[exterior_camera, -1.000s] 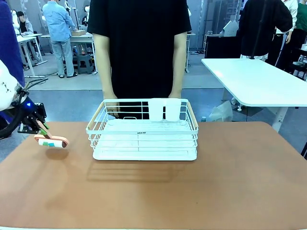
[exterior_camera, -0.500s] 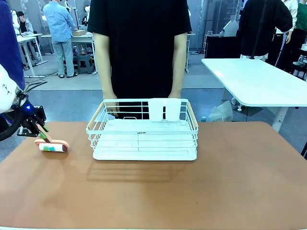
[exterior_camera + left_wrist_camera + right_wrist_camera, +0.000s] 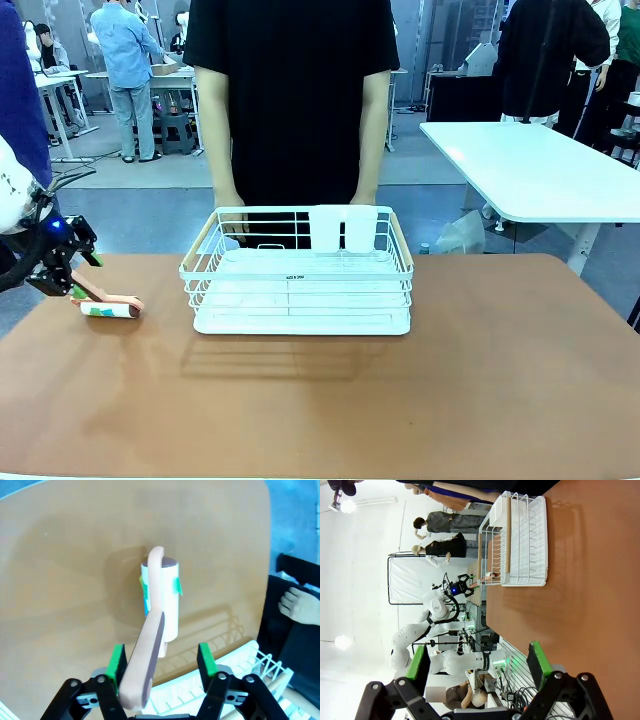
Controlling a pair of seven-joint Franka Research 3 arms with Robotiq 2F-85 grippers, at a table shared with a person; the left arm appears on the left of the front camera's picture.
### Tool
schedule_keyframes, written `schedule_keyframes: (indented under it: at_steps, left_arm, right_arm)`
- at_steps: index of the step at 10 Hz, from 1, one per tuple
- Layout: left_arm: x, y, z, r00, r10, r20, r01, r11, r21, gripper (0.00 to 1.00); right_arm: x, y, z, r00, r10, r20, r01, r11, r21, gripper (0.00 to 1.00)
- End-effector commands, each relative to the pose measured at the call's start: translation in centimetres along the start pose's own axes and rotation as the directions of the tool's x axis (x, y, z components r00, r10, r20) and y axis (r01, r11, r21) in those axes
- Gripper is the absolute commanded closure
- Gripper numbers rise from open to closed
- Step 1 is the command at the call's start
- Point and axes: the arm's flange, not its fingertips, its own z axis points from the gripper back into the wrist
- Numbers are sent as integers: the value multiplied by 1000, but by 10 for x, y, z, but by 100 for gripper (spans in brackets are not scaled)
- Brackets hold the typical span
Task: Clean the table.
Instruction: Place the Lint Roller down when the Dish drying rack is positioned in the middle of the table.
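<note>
Left hand (image 3: 159,666) half open around lint roller (image 3: 161,600) handle, not squeezing. Roller lies on brown tabletop (image 3: 400,400), left of wire basket (image 3: 298,270). Open fingers fully, then draw hand away.

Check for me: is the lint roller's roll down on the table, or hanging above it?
Touching. In the front view the lint roller lies with its roll flat on the table, no gap or separate shadow beneath, its handle angled up into the left gripper.

- Lint roller (image 3: 110,309) is now down on the table (image 3: 400,400), off its earlier raised position.
- Left gripper (image 3: 75,290) sits lower, nearer the table edge, jaws slackened around the handle.
</note>
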Motion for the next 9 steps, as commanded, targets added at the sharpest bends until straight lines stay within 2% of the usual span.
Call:
schedule_keyframes:
  at_steps: [1, 2, 4, 6, 7, 8, 9]
  left_arm:
    - [-14, 26, 42, 999, 37, -14, -37, 998, 49, 0]
    - [-19, 27, 59, 999, 16, -38, -13, 997, 78, 0]
    - [-29, 29, 88, 1000, 8, -16, -5, 991, 135, 0]
    - [-23, 19, 104, 996, 78, -38, -74, 993, 92, 0]
    - [-19, 16, 102, 994, 92, -56, -85, 989, 125, 0]
    - [-20, 3, 94, 999, 22, -35, -19, 996, 92, 0]
    - [-20, 3, 94, 999, 22, -35, -19, 996, 92, 0]
  right_arm:
    - [0, 4, -1, 1000, 3, -2, -3, 1000, 4, 0]
    - [0, 4, -1, 1000, 3, -2, -3, 1000, 4, 0]
    - [0, 4, -1, 1000, 3, -2, -3, 1000, 4, 0]
    - [0, 4, -1, 1000, 3, -2, -3, 1000, 4, 0]
    - [0, 4, -1, 1000, 3, -2, -3, 1000, 4, 0]
    - [0, 4, -1, 1000, 3, -2, -3, 1000, 4, 0]
    - [0, 4, -1, 1000, 3, -2, -3, 1000, 4, 0]
